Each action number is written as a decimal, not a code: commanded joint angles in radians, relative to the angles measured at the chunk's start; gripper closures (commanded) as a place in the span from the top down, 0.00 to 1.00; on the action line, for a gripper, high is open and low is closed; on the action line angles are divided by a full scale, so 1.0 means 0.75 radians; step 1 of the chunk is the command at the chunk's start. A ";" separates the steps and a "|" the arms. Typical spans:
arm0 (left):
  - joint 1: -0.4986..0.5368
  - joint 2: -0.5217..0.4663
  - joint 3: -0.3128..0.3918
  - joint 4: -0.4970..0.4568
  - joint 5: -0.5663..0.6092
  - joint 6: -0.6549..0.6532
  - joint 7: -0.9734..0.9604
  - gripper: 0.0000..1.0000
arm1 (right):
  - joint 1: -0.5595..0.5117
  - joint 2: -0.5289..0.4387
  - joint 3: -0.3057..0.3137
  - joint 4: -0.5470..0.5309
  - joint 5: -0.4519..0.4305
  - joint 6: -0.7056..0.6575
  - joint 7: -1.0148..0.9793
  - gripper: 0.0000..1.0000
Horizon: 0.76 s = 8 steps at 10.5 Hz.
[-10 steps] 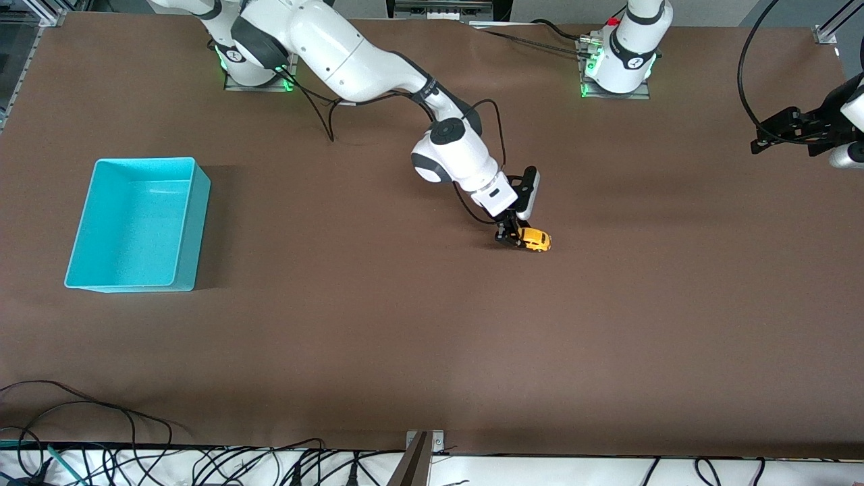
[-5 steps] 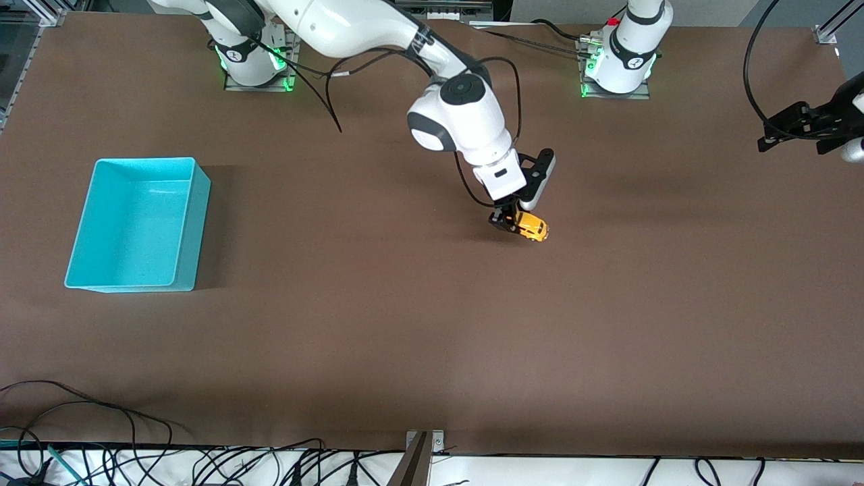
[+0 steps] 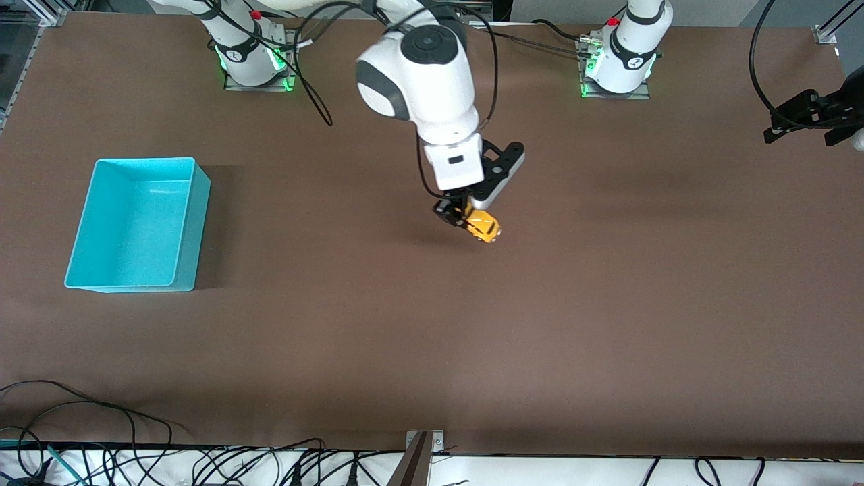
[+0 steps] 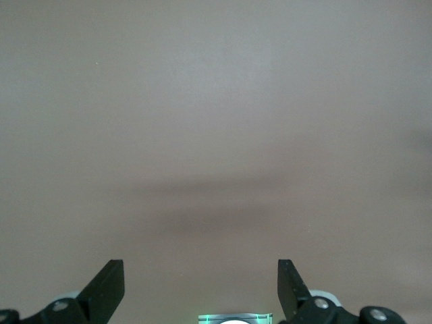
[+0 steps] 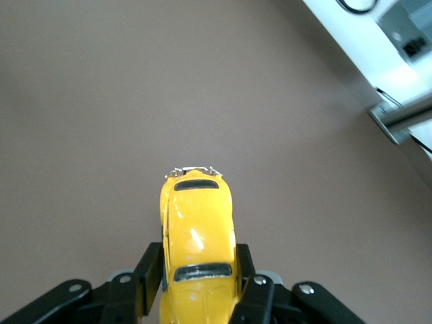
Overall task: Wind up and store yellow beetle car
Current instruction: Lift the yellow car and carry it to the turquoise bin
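The yellow beetle car is pinched by the right gripper above mid-table, its roof seen from the right wrist and the front. The left gripper is held spread over the table; bare table is seen all around

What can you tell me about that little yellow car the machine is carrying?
The yellow beetle car is a tiny glossy toy with a rounded body, dark windows and a small silvery bumper at the end pointing away from the arm. The right claw is shut on it, its black fingers pressing both sides at one end. In the front view the car hangs tilted in the air over the middle of the brown table, touching nothing but the claw, well away from the turquoise bin.
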 commanded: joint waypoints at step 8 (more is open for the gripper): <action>-0.032 0.044 -0.009 0.080 0.006 -0.018 -0.003 1.00 | -0.065 -0.644 -0.387 -0.795 0.153 -0.067 -0.277 0.00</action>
